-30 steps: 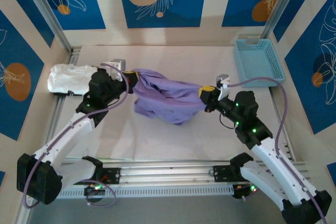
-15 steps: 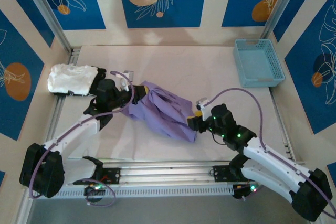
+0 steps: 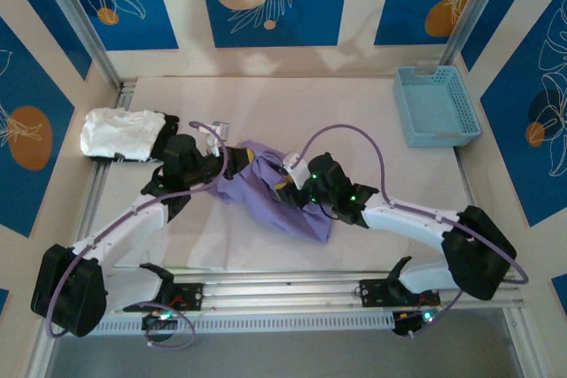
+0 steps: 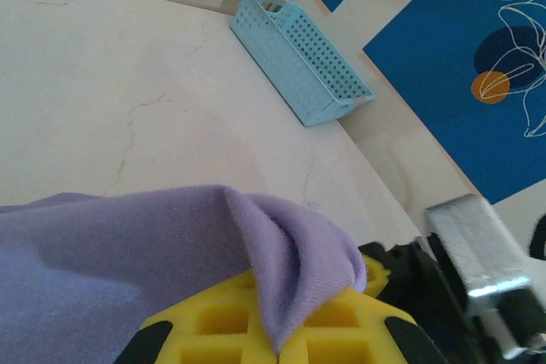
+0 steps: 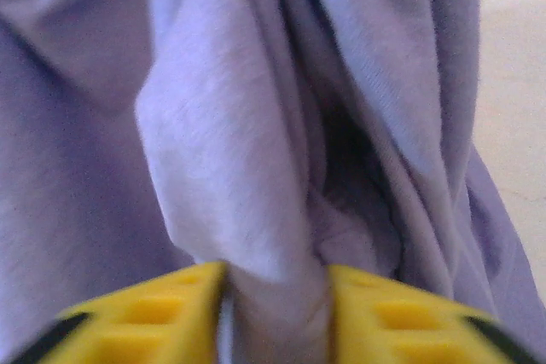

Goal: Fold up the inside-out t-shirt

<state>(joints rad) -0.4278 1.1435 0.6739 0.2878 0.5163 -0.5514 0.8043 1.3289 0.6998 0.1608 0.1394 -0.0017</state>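
Observation:
The lavender t-shirt (image 3: 266, 190) lies bunched and creased in the middle of the table, between the two arms. My left gripper (image 3: 232, 155) is at the shirt's upper left corner; in the left wrist view its yellow pads (image 4: 341, 330) are pressed together with a fold of the t-shirt (image 4: 290, 253) pinched between them. My right gripper (image 3: 285, 181) reaches in over the middle of the cloth. In the right wrist view a thick bunch of the t-shirt (image 5: 256, 168) is squeezed between its yellow pads (image 5: 145, 313).
A folded white garment (image 3: 120, 135) lies at the far left beside the left arm. A light blue basket (image 3: 436, 105) stands at the back right, also visible as the basket (image 4: 299, 57) in the left wrist view. Bare table lies behind the shirt.
The right gripper has swept left and inward, from the shirt's right end to over its middle. The shirt went from stretched and raised to bunched low. The left gripper dropped slightly.

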